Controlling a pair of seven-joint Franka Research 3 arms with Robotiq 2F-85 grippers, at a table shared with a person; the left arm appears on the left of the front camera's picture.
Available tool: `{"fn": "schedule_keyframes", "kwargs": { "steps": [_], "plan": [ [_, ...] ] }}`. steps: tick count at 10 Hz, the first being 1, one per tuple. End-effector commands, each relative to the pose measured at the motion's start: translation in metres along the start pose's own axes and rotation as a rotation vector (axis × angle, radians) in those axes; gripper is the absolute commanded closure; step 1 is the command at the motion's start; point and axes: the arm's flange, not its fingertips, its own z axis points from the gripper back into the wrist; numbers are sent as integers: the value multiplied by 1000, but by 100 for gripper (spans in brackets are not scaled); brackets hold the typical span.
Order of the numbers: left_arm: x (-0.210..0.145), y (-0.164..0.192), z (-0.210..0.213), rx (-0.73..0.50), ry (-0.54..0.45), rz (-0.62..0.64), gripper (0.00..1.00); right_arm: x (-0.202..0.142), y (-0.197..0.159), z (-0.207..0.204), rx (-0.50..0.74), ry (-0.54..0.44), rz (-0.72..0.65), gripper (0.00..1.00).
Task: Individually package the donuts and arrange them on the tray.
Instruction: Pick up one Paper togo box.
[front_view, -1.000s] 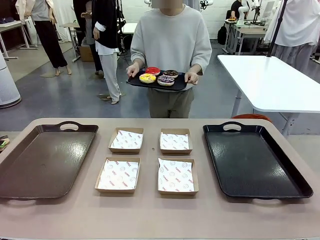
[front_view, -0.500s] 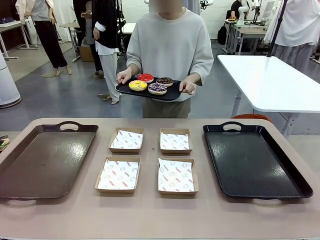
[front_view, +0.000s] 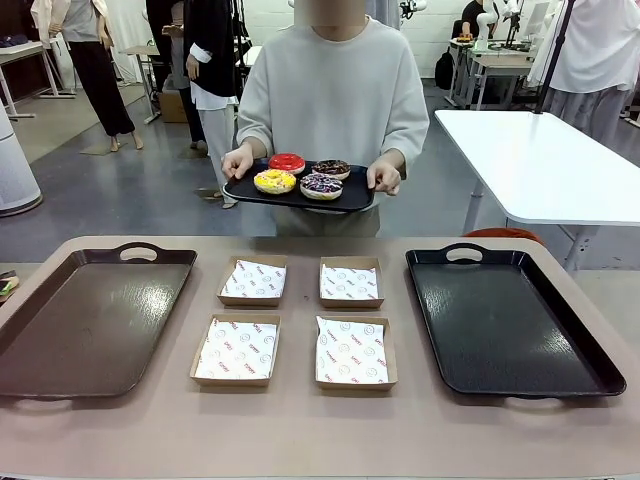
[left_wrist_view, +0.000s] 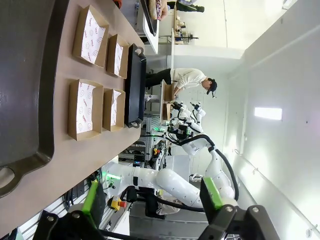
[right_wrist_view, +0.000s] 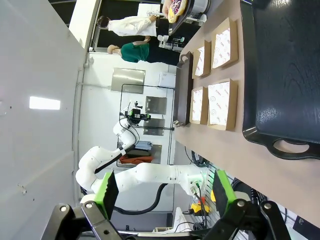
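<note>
Across the table a person holds a small black tray (front_view: 352, 199) with the donuts on it: a red one (front_view: 287, 162), a yellow sprinkled one (front_view: 274, 181), a dark chocolate one (front_view: 331, 169) and a purple one with white drizzle (front_view: 321, 185). One hand (front_view: 237, 161) and the other hand (front_view: 382, 177) grip the tray's ends. My left gripper (left_wrist_view: 152, 200) stands open, off the table's edge, with nothing between its green pads. Likewise my right gripper (right_wrist_view: 163, 192) is open and holds nothing.
A large brown tray (front_view: 90, 320) lies at the table's left, a large black tray (front_view: 505, 320) at its right. Between them sit several paper-lined cardboard boxes, two at the back (front_view: 252, 281) (front_view: 351, 283) and two in front (front_view: 236, 349) (front_view: 354, 352).
The person has walked closer to the table's far edge with the tray of donuts. Both grippers stay as they were.
</note>
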Motion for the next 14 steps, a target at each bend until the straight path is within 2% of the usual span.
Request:
{"fn": "schedule_keyframes", "kwargs": {
  "steps": [1, 14],
  "plan": [
    [0, -1, 0, -10, 1, 11, 0, -2, 0, 2, 9, -1, 2, 0],
    [0, -1, 0, -10, 1, 11, 0, -2, 0, 2, 9, -1, 2, 0]
  ]
}}
